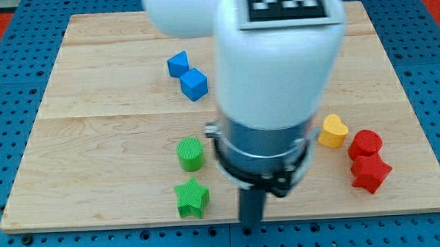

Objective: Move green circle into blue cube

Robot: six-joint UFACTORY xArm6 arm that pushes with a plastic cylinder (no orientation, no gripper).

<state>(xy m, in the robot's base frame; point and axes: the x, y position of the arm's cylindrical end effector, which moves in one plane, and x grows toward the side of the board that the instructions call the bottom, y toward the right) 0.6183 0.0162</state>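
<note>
My tip [252, 226] sits at the view's bottom edge of the wooden board [92, 84], bare and holding nothing, touching no block. It is to the view's right of the green star [192, 198] and below and right of the green circle [191, 154], clear of both. The blue cube [194, 84] lies well above the circle, touching a blue triangle.

The push must run toward the view's top, so I judge I must first get beneath the circle. 2 risks: swinging left could knock the green star, since it sits just below the circle; and an off-centre push could send the round block sliding past the cube
</note>
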